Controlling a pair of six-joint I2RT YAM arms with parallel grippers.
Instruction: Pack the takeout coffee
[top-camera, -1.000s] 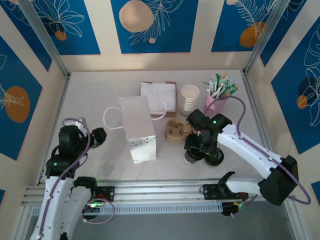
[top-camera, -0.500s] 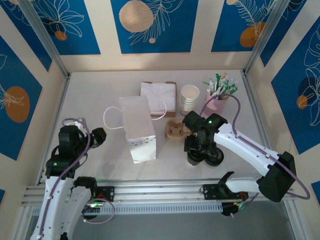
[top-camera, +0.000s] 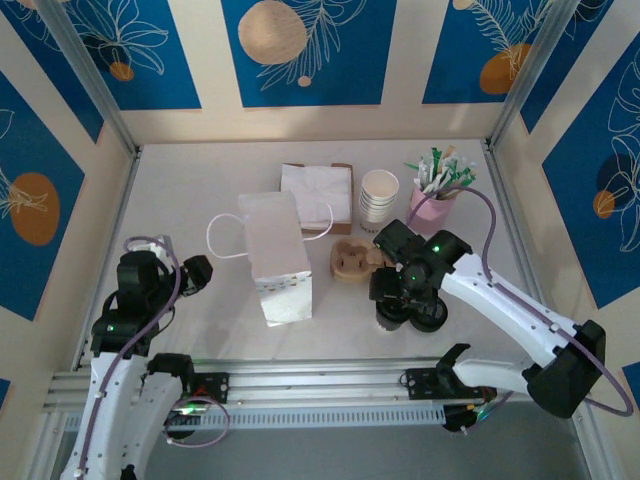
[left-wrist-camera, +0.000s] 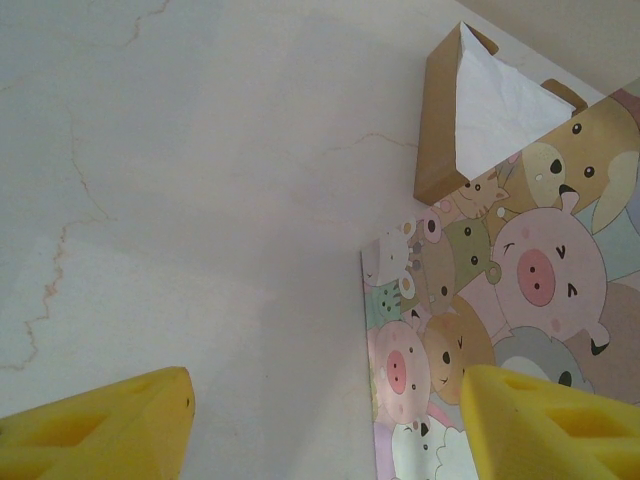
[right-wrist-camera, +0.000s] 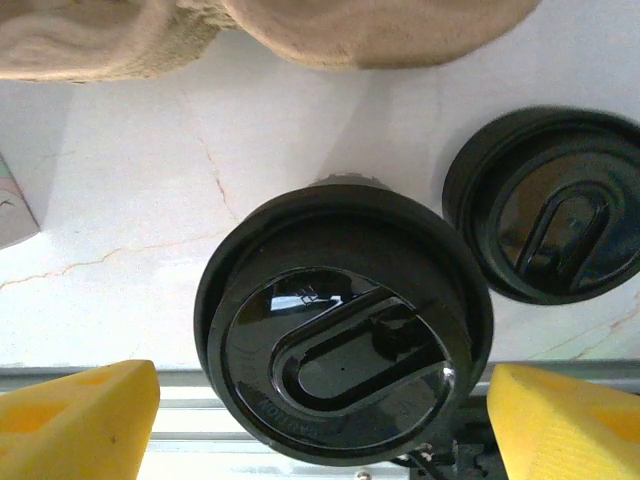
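**Fingers (right-wrist-camera: 75, 420) hanging wide over the coffee, nothing packed yet**

The right gripper (top-camera: 405, 300) is hovering directly above the coffee (right-wrist-camera: 340, 370). Its yellow fingers are standing spread on either side of the black lid, clear of the rim and gripping nothing. The cup is sitting on the table to the right of the paper bag (top-camera: 275, 255), a little nearer the arms than the brown cup carrier (top-camera: 352, 262), with a loose black lid (right-wrist-camera: 550, 215) just beside it on the side away from the bag.

The left gripper (top-camera: 190, 272) is waiting left of the bag, also parted and empty.

By my reading, only the approach is done. Gripping, lifting and lowering the cup into the bag are all left.
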